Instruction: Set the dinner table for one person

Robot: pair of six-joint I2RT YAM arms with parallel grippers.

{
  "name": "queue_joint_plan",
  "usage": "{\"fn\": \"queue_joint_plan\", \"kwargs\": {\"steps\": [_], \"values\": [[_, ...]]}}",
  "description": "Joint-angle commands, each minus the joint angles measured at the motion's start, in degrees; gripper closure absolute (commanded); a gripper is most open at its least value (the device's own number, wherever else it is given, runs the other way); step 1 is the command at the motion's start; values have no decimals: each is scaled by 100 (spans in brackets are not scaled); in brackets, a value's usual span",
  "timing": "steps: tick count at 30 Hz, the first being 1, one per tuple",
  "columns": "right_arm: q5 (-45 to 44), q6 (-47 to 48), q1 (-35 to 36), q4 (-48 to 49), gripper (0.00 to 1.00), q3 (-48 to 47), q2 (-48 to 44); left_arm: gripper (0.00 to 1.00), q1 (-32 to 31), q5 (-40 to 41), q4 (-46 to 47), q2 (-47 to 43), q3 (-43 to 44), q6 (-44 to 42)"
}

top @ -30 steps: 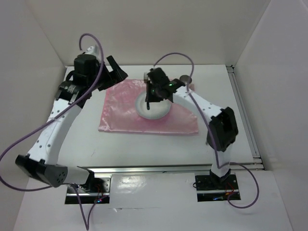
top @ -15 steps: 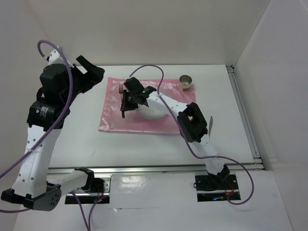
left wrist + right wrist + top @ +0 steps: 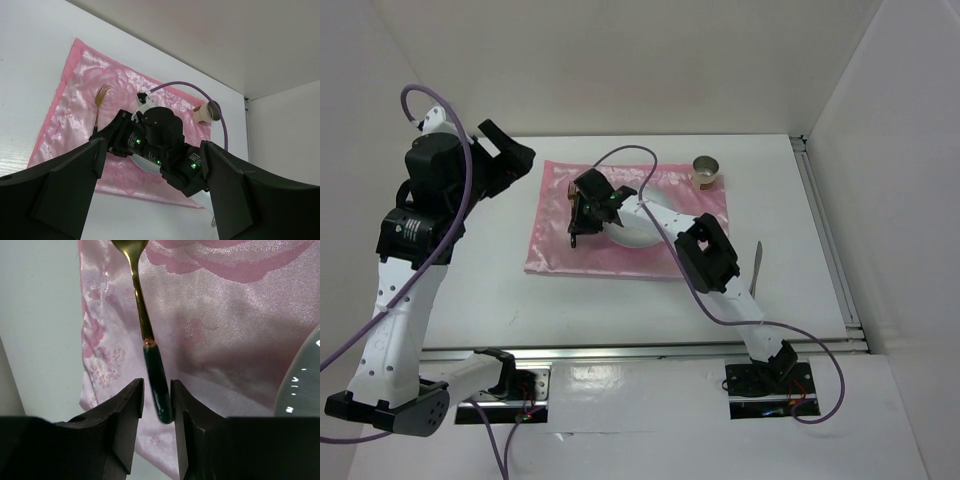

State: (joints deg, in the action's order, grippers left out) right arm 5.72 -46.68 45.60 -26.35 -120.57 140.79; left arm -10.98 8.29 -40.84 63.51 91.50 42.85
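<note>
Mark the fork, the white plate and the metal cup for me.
fork (image 3: 141,315), right wrist view, gold shaft.
white plate (image 3: 642,238), top external view, bare right part.
metal cup (image 3: 706,170), top external view, open top.

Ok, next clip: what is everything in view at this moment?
table: one, white, beneath everything.
cloth: one, shiny pink, spread mid-table.
plate: one, white, on the cloth, partly hidden under the right arm.
fork: one, gold with a dark green handle, over the cloth's left part, left of the plate.
cup: one, beige, at the cloth's far right corner.
knife: one, grey, on the bare table right of the cloth.
left end effector: one, black, raised over the far left of the table, open and empty.
right end effector: one, black, closed on the fork's handle.
</note>
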Motion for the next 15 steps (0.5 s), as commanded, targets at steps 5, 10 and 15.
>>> {"fn": "queue_joint_plan", "kwargs": {"steps": [5, 10, 15], "values": [[-18, -97, 10, 446, 33, -397, 133, 7, 52, -47, 15, -119, 8, -75], [105, 88, 10, 446, 31, -458, -183, 7, 52, -109, 15, -119, 60, -75], [-44, 579, 63, 789, 42, 199, -1132, 7, 52, -109, 15, -172, 61, -75]]}}
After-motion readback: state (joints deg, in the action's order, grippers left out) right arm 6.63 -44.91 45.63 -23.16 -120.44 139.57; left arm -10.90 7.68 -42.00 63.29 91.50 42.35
